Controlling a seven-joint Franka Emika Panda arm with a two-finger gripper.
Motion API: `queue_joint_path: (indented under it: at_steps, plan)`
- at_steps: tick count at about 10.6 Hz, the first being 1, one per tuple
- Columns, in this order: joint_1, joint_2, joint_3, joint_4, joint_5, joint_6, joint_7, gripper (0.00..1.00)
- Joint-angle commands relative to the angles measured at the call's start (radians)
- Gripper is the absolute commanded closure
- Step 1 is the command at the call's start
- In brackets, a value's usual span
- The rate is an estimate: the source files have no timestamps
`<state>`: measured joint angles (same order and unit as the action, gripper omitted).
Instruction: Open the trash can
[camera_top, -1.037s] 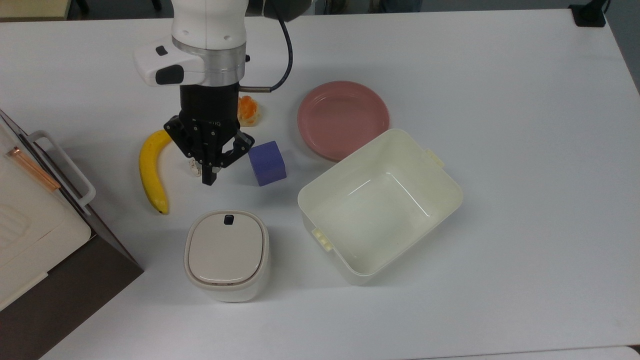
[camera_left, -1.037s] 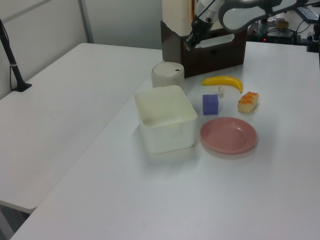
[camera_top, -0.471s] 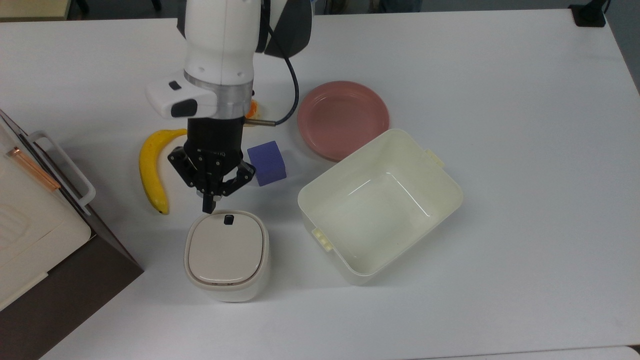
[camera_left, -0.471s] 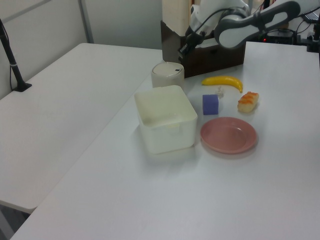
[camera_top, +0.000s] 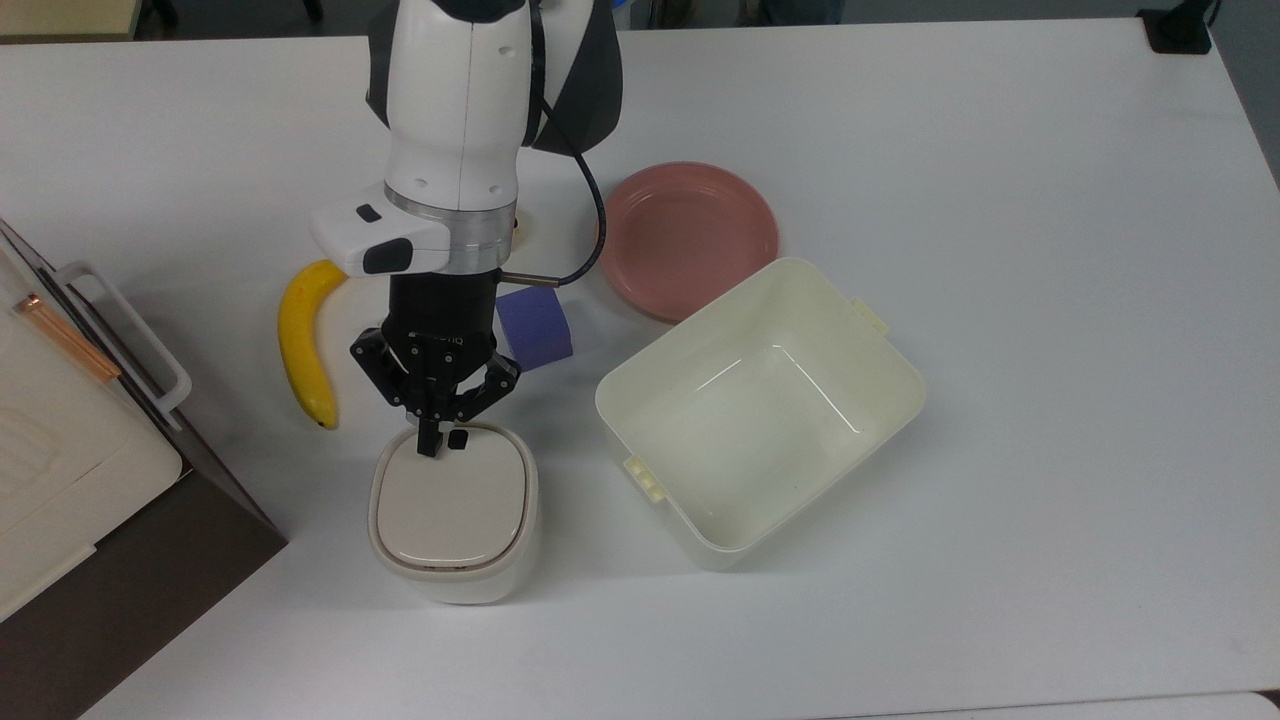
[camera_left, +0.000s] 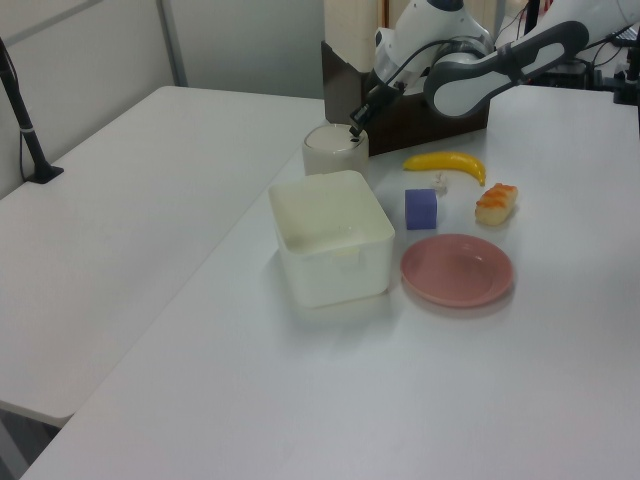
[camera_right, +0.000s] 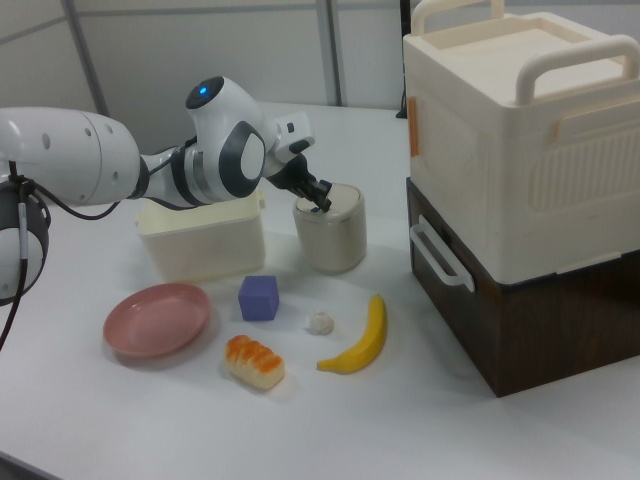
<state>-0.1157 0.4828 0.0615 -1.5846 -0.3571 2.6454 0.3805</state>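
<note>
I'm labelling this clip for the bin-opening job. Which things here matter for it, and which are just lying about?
Part of the job:
- trash can, lid down
- its dark push button
- gripper, fingers closed, tip over the lid just beside the button

Just lying about:
- banana
- purple cube
- pink plate
- cream tub
- sushi piece
- storage box

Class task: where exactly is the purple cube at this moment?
In the top view the purple cube sits between the banana and the pink plate, beyond the trash can.

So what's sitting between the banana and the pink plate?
In the top view, the purple cube lies between the banana and the pink plate, with the arm's hand partly over that stretch.
</note>
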Motion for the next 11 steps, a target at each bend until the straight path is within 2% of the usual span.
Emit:
queue_joint_path:
  at_steps: [1,8,11]
  plan:
    - [0.014,0.005,-0.005,0.008,-0.037,0.01,0.035,1.0]
    - [0.022,0.005,-0.005,-0.028,-0.16,0.008,0.037,1.0]
    - [0.024,0.005,-0.005,-0.048,-0.191,0.008,0.037,1.0]
